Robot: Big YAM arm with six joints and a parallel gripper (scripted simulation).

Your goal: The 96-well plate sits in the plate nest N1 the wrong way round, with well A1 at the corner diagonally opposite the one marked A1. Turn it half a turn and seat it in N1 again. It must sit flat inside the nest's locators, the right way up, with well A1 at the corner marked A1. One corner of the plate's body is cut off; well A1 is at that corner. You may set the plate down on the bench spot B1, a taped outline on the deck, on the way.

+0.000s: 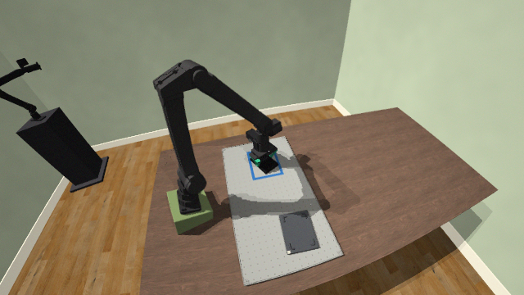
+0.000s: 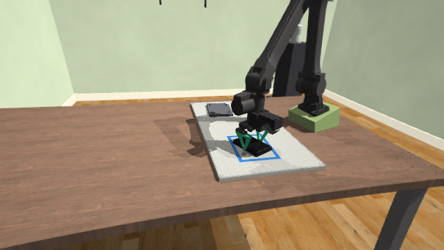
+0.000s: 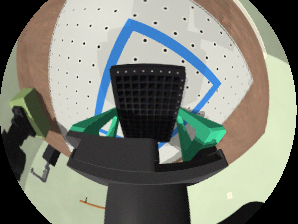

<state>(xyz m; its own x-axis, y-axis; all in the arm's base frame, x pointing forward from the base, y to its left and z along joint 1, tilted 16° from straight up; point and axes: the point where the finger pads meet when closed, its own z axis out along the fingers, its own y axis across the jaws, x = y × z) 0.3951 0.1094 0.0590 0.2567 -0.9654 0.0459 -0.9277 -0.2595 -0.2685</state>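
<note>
The black 96-well plate lies inside the blue taped outline of bench spot B1 on the grey deck; it also shows in the top view and in the wrist view. My gripper is down over the plate, its green fingers pressed on the plate's two long sides; it also shows in the wrist view. The gripper is shut on the plate. The plate nest N1 is a dark grey rectangle with corner locators and stands empty at the deck's near end. I cannot make out the plate's cut corner.
The arm's base sits on a green block left of the deck. The grey perforated deck lies on the brown table. A black stand is on the floor at the left.
</note>
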